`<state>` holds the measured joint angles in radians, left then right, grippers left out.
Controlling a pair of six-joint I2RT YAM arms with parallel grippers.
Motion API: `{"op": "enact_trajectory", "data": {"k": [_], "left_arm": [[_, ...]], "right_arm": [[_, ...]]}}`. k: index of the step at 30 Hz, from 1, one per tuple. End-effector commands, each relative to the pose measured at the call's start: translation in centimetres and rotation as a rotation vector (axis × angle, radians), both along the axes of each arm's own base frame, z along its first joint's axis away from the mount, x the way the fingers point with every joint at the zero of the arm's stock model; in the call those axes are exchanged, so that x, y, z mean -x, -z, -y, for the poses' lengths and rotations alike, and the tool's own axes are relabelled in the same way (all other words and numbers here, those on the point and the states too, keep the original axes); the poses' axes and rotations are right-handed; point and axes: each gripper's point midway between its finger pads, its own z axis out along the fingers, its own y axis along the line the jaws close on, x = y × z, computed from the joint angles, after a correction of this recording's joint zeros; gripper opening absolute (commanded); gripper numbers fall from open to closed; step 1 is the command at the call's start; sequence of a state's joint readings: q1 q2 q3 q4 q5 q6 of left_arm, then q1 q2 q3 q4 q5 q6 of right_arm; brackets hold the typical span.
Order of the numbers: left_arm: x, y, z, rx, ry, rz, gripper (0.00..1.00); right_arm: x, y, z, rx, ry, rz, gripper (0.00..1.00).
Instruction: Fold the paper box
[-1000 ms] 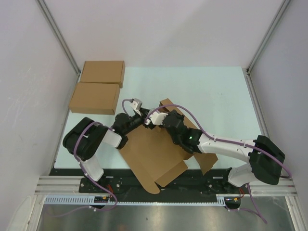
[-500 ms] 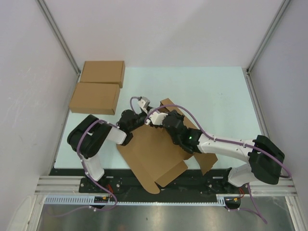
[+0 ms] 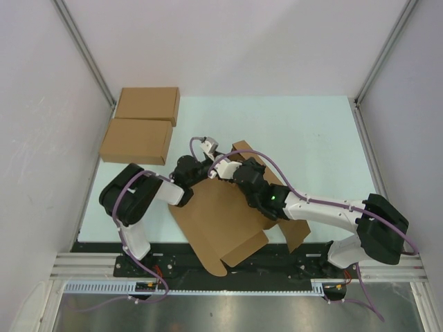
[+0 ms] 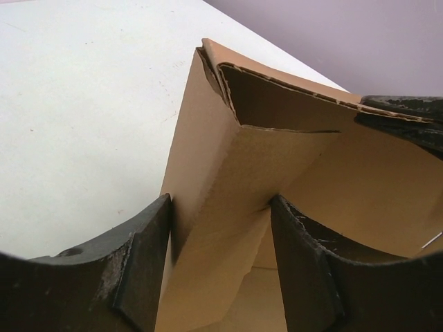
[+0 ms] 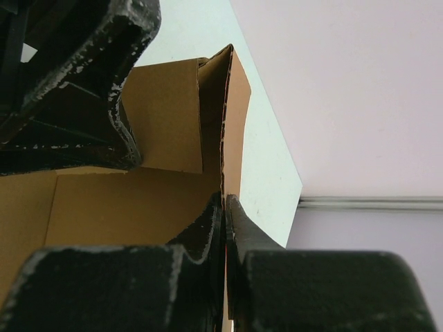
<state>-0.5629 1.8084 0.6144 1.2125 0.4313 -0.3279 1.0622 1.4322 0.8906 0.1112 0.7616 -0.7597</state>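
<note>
The right gripper (image 3: 230, 171) was clamped on the paper box (image 3: 223, 216). In its wrist view the right gripper (image 5: 225, 205) had its two fingers (image 5: 204, 232) pressed together on the thin edge of an upright cardboard wall, with no gap showing between them. The left gripper (image 3: 202, 168) met the same raised corner from the other side. In its wrist view the left gripper (image 4: 220, 207) straddled a folded wall of the paper box (image 4: 270, 159), and both fingers (image 4: 142, 266) touched the card, so it too was closed on the box.

The box was only partly formed. Its broad base panel lay flat at the middle of the desk's near edge, a rounded flap hung out past that edge, and a further panel lay under the right arm. The raised walls stood on the side of the sheet facing the far edge, where the two grippers came together.

The pale desk (image 3: 304, 131) lay around it. Two flat brown boxes (image 3: 137, 140) sat near the far left corner, one just beyond the other along the left edge and well apart from the sheet.
</note>
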Motion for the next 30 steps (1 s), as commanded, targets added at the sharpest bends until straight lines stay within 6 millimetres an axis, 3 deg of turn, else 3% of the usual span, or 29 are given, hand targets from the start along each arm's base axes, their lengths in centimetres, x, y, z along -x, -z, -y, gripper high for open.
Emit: {"op": "enact_trajectory", "data": {"k": [1,6,13,16,23,28,30], "left_arm": [[-2.6,-1.8,0.6,0.021,-0.079,0.054,0.17],[-2.6,-1.8,0.4,0.029,-0.089,0.055,0.0],[-2.8,-1.8,-0.4,0.059,-0.138,0.046,0.0],[-2.9,-1.8,-0.5,0.069,-0.152,0.036,0.0],[-3.1,-2.1,-1.0,0.122,-0.195,0.018,0.0],[-3.5,-3.2,-1.8,0.18,-0.249,0.028,0.0],[-3.9,-3.5,-2.5,0.194,-0.289,0.039,0.01]], "right_arm": [[4.7,5.3,-5.2,-0.024,-0.276,-0.229,0.0],[4.6,5.2,-5.2,-0.021,-0.275,-0.223,0.0],[4.3,4.8,-4.9,-0.024,-0.242,-0.192,0.01],[4.2,4.4,-4.9,-0.029,-0.228,-0.177,0.06],[3.7,3.2,-4.6,-0.088,-0.178,-0.141,0.38],[3.1,-0.2,-4.3,-0.218,-0.13,-0.08,0.66],[3.0,-1.7,-4.2,-0.264,-0.117,-0.063,0.68]]}}
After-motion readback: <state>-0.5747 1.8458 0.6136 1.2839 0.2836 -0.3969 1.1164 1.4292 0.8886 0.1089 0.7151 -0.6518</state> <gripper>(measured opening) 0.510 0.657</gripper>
